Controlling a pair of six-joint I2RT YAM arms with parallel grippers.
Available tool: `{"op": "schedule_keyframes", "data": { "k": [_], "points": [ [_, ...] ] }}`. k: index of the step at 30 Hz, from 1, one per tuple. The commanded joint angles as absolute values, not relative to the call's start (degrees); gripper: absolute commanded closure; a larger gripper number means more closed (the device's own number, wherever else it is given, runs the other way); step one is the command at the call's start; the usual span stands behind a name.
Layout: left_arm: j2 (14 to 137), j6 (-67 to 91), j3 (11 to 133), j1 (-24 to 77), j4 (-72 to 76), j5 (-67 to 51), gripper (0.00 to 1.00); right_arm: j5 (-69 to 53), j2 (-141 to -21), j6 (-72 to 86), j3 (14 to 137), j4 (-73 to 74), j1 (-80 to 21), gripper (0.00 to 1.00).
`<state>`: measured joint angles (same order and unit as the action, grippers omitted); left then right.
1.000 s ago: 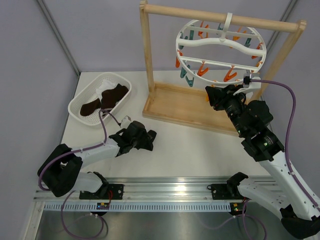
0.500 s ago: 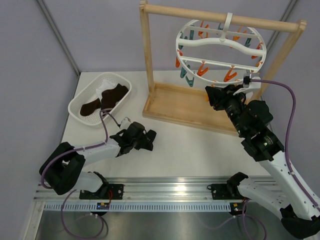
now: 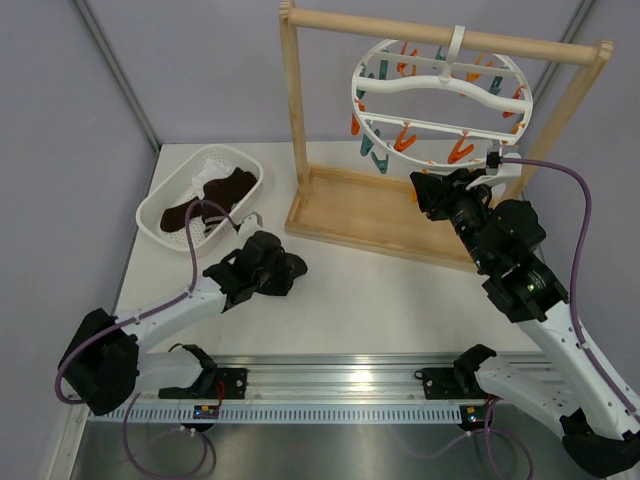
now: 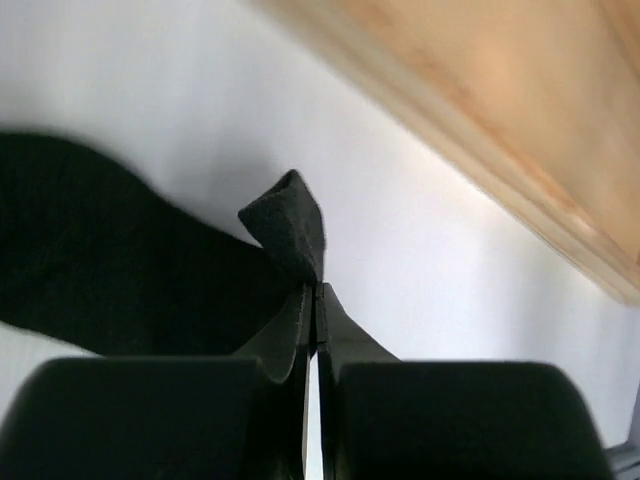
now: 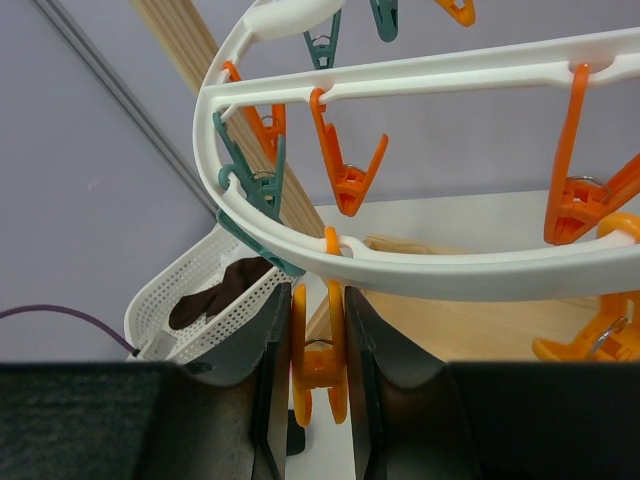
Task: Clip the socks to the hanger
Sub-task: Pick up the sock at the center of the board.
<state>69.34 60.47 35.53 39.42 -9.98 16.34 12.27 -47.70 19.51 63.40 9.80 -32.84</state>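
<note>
Though open before, left pincer (image 4: 316, 297) pinching sock (image 4: 110, 255)

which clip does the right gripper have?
The orange clip hanging from the hanger's near rim, pinched between the right gripper's fingers; the other orange and teal clips hang free.

1. hanger (image 3: 440, 85): round white plastic ring w/ cross bars, hung by its top hook on the wooden stand (image 3: 445, 35) top bar, tilted a bit. Orange + teal clips dangle all round it.
2. one orange clip (image 5: 318, 365) on the near rim is squeezed btw the right gripper (image 5: 315, 300) fingers.
3. black sock (image 4: 100, 250): lying on the table (image 3: 400, 290), one corner pulled up in a peak, pinched in the left gripper (image 4: 315, 300).
4. dark brown socks (image 3: 232, 188): 2 visible, crumpled in the mesh basket (image 3: 212, 162), far left.
</note>
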Motion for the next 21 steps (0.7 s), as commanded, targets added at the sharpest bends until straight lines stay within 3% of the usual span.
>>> {"op": "schedule_keyframes", "data": {
  "k": [1, 9, 21],
  "points": [
    [65.0, 41.9, 42.0, 39.2, -5.9, 15.8, 1.0, 7.0, -48.3, 20.3, 65.3, 14.7, -33.0, 0.9],
    [66.8, 9.8, 57.2, 39.7, -5.5, -6.4, 1.0, 4.6, -50.8, 20.9, 69.7, 16.9, -33.1, 0.91],
    [72.9, -12.7, 74.1, 46.9, -8.5, -13.1, 1.0, 2.8, -54.8, 21.8, 76.4, 21.4, -33.1, 0.92]
  ]
}}
